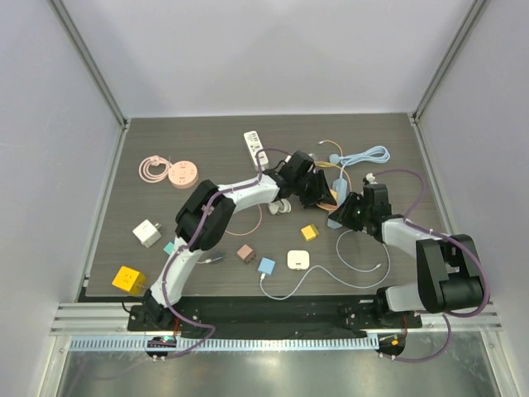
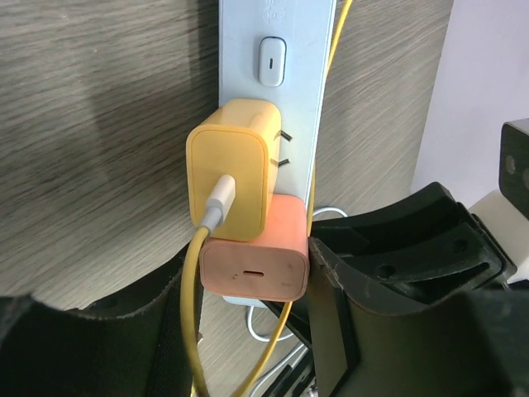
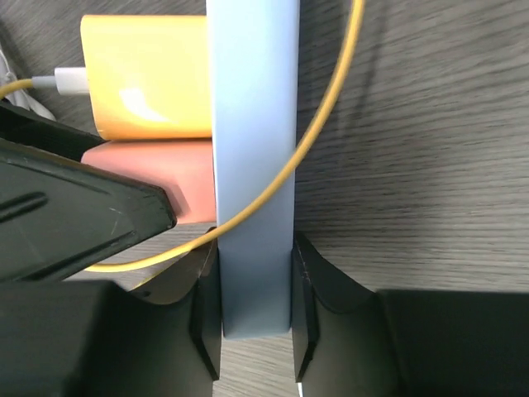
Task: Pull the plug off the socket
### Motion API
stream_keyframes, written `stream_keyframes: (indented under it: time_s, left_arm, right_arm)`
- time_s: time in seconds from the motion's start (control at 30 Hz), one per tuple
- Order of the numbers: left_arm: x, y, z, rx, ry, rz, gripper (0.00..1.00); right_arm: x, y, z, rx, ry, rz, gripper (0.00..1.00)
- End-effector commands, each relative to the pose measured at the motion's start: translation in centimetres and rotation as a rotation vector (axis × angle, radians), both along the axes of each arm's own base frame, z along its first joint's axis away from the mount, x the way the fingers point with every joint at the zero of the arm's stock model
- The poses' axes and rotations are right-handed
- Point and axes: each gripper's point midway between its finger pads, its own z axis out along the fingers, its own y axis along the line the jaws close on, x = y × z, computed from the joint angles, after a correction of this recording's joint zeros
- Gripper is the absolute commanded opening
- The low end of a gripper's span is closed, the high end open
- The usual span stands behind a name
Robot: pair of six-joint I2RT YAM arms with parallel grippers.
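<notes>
A light blue socket strip (image 2: 289,33) lies on the dark wood table, also seen as the blue strip (image 1: 337,203) from above. A pink plug (image 2: 256,269) sits in the strip. Just beyond it a yellow plug (image 2: 231,169) with a yellow cable (image 2: 194,314) sits fully in, flush against the strip. My left gripper (image 2: 252,281) is shut on the pink plug, the cable running along its left side. My right gripper (image 3: 254,306) is shut on the near end of the socket strip (image 3: 252,165), one finger on each long side. The pink plug (image 3: 178,178) shows beside it.
A white power strip (image 1: 254,145) lies at the back. A round pink socket (image 1: 183,174) and a coiled pink cable (image 1: 153,168) lie at back left. Loose adapters are scattered: white (image 1: 147,232), yellow (image 1: 129,279), brown (image 1: 245,252), blue (image 1: 266,265), white (image 1: 298,259). A light blue cable (image 1: 364,157) lies at back right.
</notes>
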Motion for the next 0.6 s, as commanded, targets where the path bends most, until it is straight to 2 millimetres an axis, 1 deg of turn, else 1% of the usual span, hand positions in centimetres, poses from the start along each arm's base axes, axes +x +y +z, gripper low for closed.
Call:
stream_keyframes:
  time_s: [0.0,0.03,0.07,0.1,0.13,0.17,0.2,0.23,0.27,0.37,0.47,0.57]
  left_arm:
    - [-1.5,-0.7,3.8,-0.074,-0.028,-0.053,0.0]
    - [-1.8,-0.5,4.2,-0.084,-0.028,-0.065,0.0]
    - [-1.8,-0.3,4.5,-0.099,-0.026,-0.067,0.0]
    - [-1.4,-0.6,5.6,-0.15,-0.058,-0.065,0.0]
    - [-2.0,0.3,5.4,-0.157,-0.039,-0.059,0.0]
    - [-1.2,0.8,6.1,-0.202,-0.016,-0.016,0.0]
    - [-0.6,0.8,7.4,-0.265,-0.038,-0.004,0.0]
    - [-0.5,1.3,7.5,-0.288,-0.016,0.007,0.0]
    - [-0.2,2.0,7.7,-0.306,0.001,0.014,0.0]
    - [0.0,2.8,8.0,-0.311,0.0,0.025,0.0]
    - [-0.4,2.9,8.2,-0.292,-0.055,0.005,0.0]
    - [0.0,3.3,8.6,-0.312,-0.055,0.016,0.0]
  right_arm:
    - [0.3,-2.3,-1.1,-0.109,0.048,-0.109,0.01]
    - [-0.2,-3.0,-1.6,-0.129,0.082,-0.145,0.01]
    - [-0.2,-3.5,-1.7,-0.148,0.093,-0.178,0.01]
    - [-0.2,-4.3,-1.7,-0.175,0.099,-0.22,0.01]
    - [-0.4,-5.3,-1.8,-0.217,0.108,-0.263,0.01]
    - [-0.5,-5.7,-1.8,-0.223,0.11,-0.287,0.01]
    - [-0.5,-5.9,-1.8,-0.232,0.109,-0.301,0.01]
    - [-0.6,-6.2,-1.7,-0.243,0.106,-0.313,0.01]
    - [-0.5,-6.3,-1.6,-0.245,0.104,-0.327,0.01]
    - [-0.6,-6.6,-1.6,-0.251,0.103,-0.344,0.01]
    - [-0.7,-6.2,-2.0,-0.241,0.124,-0.321,0.01]
    - [-0.6,-6.0,-2.0,-0.239,0.118,-0.305,0.01]
